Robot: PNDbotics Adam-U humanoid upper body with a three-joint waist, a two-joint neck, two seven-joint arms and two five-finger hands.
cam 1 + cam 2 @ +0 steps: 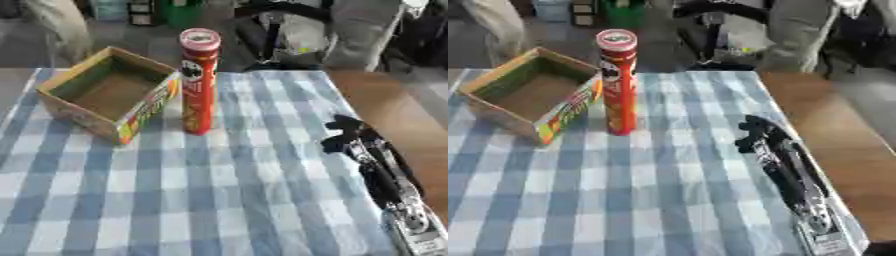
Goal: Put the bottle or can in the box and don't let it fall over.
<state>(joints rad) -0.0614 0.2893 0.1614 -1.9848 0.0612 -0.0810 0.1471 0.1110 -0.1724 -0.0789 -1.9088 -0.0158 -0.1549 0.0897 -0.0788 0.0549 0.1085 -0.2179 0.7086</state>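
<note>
Item: tall red can (199, 82), cylindrical, lid at top, standing upright on the blue-and-white checked cloth (219, 200). Untouched by any hand.

Adjacent: open cardboard box (109, 92), printed sides, nothing inside, sitting just beside the can on its left; whether the two touch cannot be told.

Right hand (346, 132): black, at the end of an arm entering from the lower right corner, well above the cloth near the table's right edge. Well apart from the can, which stands up and to the left of it. Fingers appear open and hold nothing, though the view is too soft to be certain of their set.

Left hand: not shown.

Step in hand: the approach; no grasp yet made. Next move, as judged: carry the right hand across to the can's mid-body, close round it while keeping it vertical, lift it clear of the box wall, and set it down flat on the box floor.
</note>
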